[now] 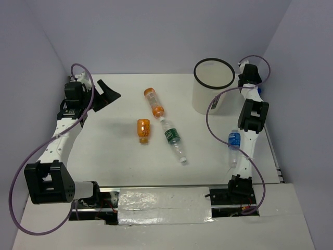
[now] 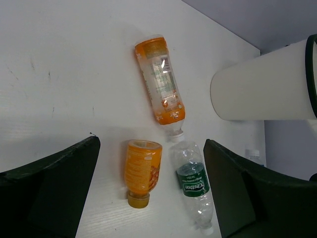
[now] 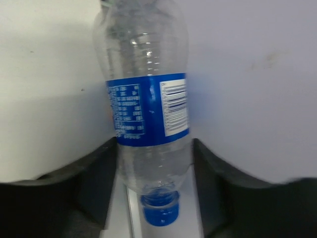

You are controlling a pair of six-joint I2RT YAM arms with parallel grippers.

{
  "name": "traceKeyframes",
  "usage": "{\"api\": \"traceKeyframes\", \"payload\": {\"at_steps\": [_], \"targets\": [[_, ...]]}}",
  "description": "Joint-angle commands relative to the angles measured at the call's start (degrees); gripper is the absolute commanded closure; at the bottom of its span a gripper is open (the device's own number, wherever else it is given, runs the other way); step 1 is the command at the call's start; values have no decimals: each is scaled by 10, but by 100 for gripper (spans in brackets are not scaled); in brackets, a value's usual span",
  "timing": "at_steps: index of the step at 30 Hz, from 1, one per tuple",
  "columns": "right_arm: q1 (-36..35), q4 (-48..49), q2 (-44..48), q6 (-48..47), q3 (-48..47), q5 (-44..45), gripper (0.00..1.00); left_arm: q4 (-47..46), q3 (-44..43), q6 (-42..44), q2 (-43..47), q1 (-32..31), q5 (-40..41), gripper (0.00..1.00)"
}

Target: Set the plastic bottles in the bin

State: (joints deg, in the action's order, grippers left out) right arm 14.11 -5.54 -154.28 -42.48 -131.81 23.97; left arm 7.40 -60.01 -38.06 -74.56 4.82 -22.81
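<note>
R gripper clamped on blue-label bottle, cap toward wrist; L gripper wide apart, empty, above table.

White table, pale lilac walls

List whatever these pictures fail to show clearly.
Bin floor: top view, hidden by its own wall.
Blue-label bottle: right wrist view, base cut off at the top edge, print blurred.
Bottle by the right arm: left wrist view, mostly hidden behind the left gripper.
</note>
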Motion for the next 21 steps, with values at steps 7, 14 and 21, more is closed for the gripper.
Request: {"api": "traceKeyframes", "payload": {"at_steps": [7, 14, 21], "targets": [[8, 40, 78, 55, 85, -44, 61, -16, 2, -16, 40, 2, -7, 1], [2, 103, 267, 142, 315, -107, 70, -17, 13, -6, 57, 1, -12, 1], [-3, 82, 451, 227, 476, -164, 74, -41, 27, -10, 64, 1, -29, 1]]}}
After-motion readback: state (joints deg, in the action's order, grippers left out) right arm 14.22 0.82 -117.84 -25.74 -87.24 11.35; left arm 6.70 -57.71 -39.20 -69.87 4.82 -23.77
